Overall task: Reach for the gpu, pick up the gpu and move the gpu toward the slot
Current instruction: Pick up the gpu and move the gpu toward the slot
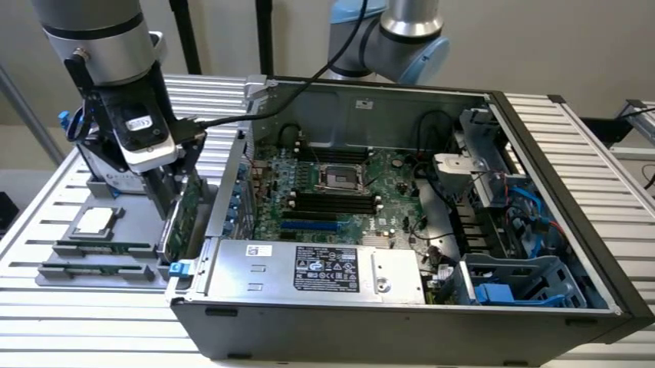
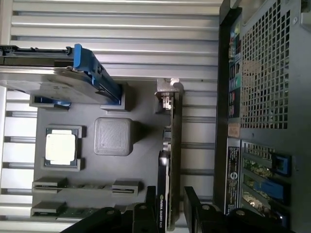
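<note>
Back of my station: plain beige wall [image 1: 573, 46], evenly lit, soft light, shadows faint. Worktop [image 1: 588, 165] = silver-grey ribbed aluminium slats. In the wrist view the same slats [image 2: 116, 39] catch bright glare in strips. Two black poles [image 1: 187, 34] stand upright vs. the wall, toward the exterior view's left. A grey metal strut [image 1: 23, 111] slants past the worktop's far corner there; pale beige beyond it, wall or floor I can't tell.

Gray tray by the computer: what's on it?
A silver chip, two green memory sticks, a hard drive with blue rails, and the gpu standing on edge. The gripper hides part of the gpu.
</note>
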### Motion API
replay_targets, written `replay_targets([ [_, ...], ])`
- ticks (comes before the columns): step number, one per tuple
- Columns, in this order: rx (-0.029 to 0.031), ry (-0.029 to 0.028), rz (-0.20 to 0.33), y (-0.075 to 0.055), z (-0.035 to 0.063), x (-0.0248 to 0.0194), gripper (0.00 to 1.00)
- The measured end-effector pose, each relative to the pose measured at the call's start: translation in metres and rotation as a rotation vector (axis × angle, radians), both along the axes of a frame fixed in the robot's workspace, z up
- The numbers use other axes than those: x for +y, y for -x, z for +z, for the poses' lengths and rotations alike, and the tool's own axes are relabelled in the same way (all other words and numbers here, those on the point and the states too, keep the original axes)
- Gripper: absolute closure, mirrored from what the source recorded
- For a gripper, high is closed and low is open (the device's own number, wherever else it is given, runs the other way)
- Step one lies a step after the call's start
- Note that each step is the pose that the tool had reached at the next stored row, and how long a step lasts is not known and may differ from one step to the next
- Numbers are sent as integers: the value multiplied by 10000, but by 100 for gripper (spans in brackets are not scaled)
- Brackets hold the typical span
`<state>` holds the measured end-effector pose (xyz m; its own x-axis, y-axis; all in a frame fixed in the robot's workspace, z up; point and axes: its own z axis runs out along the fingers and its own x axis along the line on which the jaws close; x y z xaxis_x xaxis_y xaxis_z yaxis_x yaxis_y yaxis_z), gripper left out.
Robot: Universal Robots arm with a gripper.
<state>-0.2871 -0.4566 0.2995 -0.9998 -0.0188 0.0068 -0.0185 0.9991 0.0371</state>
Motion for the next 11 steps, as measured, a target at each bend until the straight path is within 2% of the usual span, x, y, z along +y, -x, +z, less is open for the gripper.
replay_targets([
  [11, -13, 0, 0, -1, -200, 0, 64],
])
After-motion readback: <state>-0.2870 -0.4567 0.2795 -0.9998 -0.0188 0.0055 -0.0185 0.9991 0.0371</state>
